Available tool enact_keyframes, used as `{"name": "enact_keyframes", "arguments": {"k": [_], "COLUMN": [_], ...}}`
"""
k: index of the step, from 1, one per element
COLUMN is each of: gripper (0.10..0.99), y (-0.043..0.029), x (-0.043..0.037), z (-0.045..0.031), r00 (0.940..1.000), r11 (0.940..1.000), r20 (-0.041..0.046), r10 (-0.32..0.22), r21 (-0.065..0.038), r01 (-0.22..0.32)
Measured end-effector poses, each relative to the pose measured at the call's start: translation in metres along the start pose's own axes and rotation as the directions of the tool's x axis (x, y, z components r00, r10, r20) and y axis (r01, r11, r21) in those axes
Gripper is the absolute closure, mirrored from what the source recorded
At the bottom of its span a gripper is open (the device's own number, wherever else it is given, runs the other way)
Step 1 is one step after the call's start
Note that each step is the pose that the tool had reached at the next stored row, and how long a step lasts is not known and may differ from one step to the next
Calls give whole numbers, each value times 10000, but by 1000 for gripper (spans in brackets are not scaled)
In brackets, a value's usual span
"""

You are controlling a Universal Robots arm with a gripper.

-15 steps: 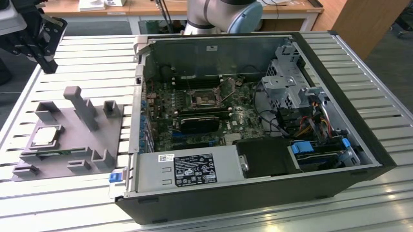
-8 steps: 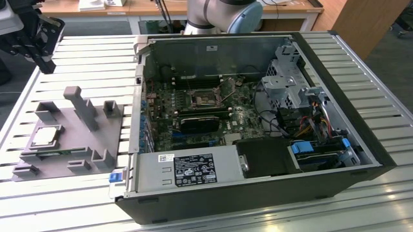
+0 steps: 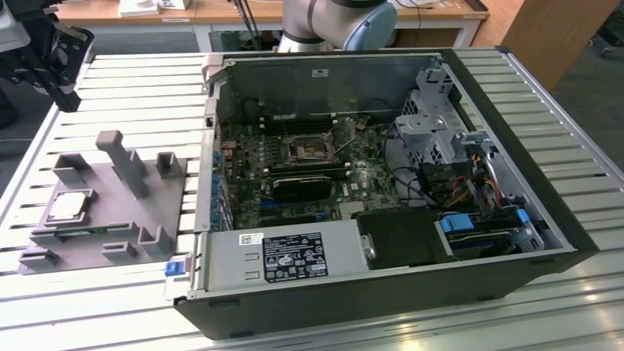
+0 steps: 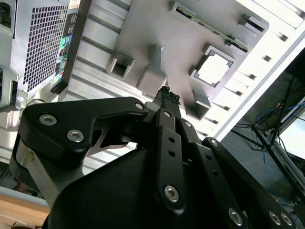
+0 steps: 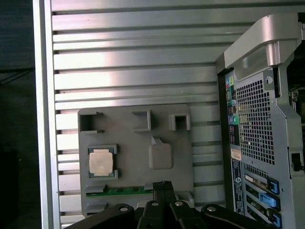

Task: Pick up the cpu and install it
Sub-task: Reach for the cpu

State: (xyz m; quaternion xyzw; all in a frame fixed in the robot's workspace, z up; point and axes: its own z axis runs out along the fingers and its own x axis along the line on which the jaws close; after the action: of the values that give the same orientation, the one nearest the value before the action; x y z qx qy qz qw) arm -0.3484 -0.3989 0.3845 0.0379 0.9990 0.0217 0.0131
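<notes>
Your end effector [image 5: 163, 185] is closed, fingers pressed together with nothing between them. It hangs above the slatted table [image 3: 117, 88], toward the corner at the exterior view's upper left, and is clear of everything. The cpu [image 5: 101, 162] lies flat, silvery side up, in a square pocket of the grey holder plate [image 5: 138, 143]. That plate is by the table's edge on the exterior view's left. The open computer case [image 3: 546, 183] lies just beside the plate, its socket [image 3: 310, 148] uncovered.
</notes>
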Motion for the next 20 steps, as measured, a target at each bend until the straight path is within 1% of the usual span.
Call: {"name": "enact_keyframes", "arguments": {"k": [20], "gripper": [980], "y": [-8], "x": [98], "z": [7], "r00": [10000], "r11": [10000], "r20": [-1], "r10": [0], "r21": [1], "r01": [0]}}
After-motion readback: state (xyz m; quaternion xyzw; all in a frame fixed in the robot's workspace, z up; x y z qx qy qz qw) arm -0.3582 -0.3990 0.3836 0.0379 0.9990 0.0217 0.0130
